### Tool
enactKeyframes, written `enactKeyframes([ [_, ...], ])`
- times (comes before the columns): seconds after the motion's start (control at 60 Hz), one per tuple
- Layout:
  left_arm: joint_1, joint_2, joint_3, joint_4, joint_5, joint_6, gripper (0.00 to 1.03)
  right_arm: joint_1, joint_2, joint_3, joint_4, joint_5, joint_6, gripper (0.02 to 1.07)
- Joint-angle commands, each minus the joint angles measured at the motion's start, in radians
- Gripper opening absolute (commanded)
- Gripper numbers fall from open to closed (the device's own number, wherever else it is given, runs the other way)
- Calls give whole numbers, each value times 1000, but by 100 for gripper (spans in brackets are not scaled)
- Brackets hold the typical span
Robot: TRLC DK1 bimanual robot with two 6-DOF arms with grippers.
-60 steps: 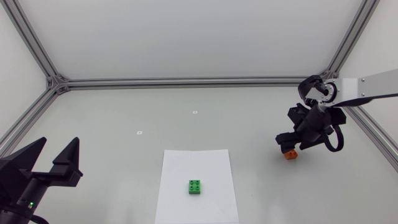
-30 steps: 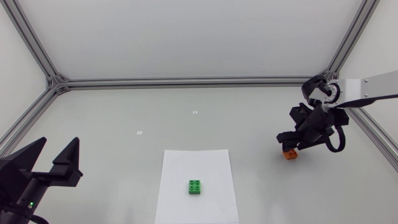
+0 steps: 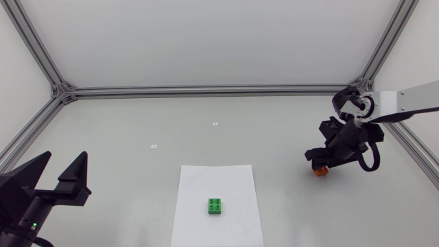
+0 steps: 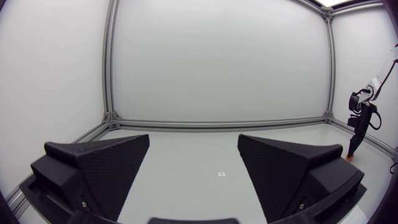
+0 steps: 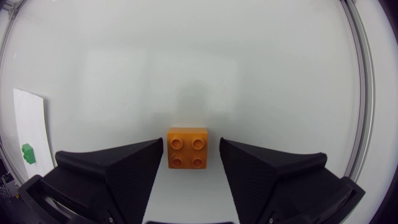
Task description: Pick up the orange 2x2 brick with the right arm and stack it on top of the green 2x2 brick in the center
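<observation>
**Right gripper straddles the orange brick**

The right gripper [image 5: 191, 149] is low over the table [image 3: 206, 130] near its right side, its 2 fingers standing narrowly apart. The orange brick [image 5: 187, 148] lies flat on the table between them, with a slim gap showing on each side, so it is not clamped. The green brick [image 3: 216, 206] sits on a white sheet of paper [image 3: 216, 178] at the centre, well apart. The left gripper [image 4: 194, 155] hangs wide open at the table's left, holding nothing.
</observation>
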Motion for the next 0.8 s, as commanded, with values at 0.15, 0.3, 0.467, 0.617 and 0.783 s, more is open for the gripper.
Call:
enactKeyframes([
  [0.15, 2, -6, -41, -10, 1, 6, 99, -1, 20, -31, 7, 8, -10, 66],
  [0.3, 2, -6, -41, -10, 1, 6, 99, -1, 18, -30, 7, 8, -14, 66],
  [0.467, 2, -6, -41, -10, 1, 6, 99, 1, 18, -34, 6, 5, -14, 65],
  [0.617, 2, -6, -41, -10, 1, 6, 99, 10, 15, -44, 7, 4, -16, 65],
  [0.783, 2, -6, -41, -10, 1, 6, 99, 15, 7, -47, 6, 4, -17, 65],
])
